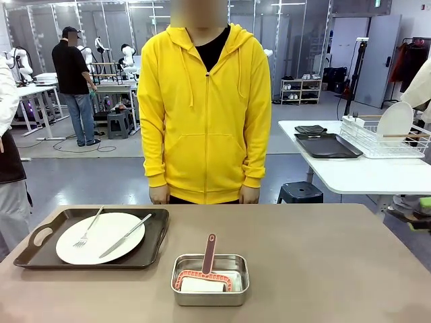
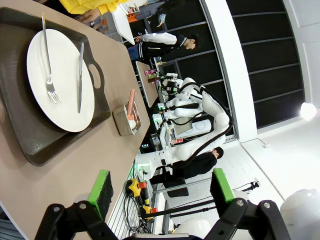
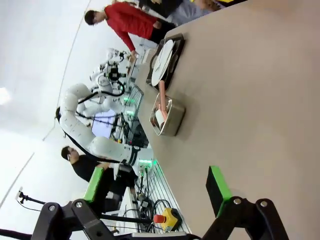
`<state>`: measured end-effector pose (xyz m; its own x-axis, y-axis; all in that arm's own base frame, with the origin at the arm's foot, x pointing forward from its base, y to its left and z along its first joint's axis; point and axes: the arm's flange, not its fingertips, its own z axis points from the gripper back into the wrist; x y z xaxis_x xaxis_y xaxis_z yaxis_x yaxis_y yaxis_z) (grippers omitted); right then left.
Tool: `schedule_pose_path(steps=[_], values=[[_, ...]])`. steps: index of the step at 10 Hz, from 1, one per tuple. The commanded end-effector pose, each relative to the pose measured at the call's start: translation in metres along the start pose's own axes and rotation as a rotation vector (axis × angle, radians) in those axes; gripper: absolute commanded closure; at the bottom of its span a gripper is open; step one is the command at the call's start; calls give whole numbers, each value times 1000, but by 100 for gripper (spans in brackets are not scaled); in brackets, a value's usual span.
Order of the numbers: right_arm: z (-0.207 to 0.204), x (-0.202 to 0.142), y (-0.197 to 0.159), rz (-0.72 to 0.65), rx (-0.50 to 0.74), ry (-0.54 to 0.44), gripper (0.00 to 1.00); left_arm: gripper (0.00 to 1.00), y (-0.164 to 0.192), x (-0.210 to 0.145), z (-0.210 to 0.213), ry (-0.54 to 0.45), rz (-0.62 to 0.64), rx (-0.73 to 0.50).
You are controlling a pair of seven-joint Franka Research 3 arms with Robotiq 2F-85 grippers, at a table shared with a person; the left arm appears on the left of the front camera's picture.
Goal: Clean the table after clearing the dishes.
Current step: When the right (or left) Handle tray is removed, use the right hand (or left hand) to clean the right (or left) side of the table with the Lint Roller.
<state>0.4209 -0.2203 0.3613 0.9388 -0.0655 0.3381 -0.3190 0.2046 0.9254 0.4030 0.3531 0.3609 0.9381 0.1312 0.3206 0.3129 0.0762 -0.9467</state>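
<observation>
Grey-brown table (image 1: 323,269); on its left part a dark brown tray (image 1: 156,242), well ahead of the left gripper (image 2: 162,192), bearing a white plate (image 1: 101,245), knife (image 1: 126,235) and fork (image 1: 89,227). Left gripper and right gripper (image 3: 156,187) gape wide, empty.

One steel pan (image 1: 210,296) stands on the single grey-brown table (image 1: 323,269), with one red-handled tool (image 1: 209,254) in it. Left of the pan lies one dark brown tray (image 1: 158,232) carrying one white plate (image 1: 108,232), one fork (image 1: 87,230) and one knife (image 1: 126,235). Beyond the pan, one person in a yellow hoodie (image 1: 205,101) stands at the far edge. Farther back and right of the pan, one white side table (image 1: 350,175) bears one black tray (image 1: 326,146) and one wire dish rack (image 1: 377,142).
</observation>
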Motion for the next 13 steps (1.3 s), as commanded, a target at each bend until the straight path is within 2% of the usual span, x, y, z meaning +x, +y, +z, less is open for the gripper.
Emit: schedule_pose_path(steps=[1,3,5,6,13], values=[[33,-15,-14,17,23,-43,0,0,-2,-4,1,1,-2,8],[53,-31,-22,-12,48,-98,0,0,-2,-4,1,1,-2,8],[51,-23,-23,-82,10,-68,0,0,-2,-4,1,1,-2,8],[57,-38,-27,-48,18,-100,0,0,-2,-4,1,1,-2,8],[57,-38,-27,-48,18,-100,0,0,-2,-4,1,1,-2,8]])
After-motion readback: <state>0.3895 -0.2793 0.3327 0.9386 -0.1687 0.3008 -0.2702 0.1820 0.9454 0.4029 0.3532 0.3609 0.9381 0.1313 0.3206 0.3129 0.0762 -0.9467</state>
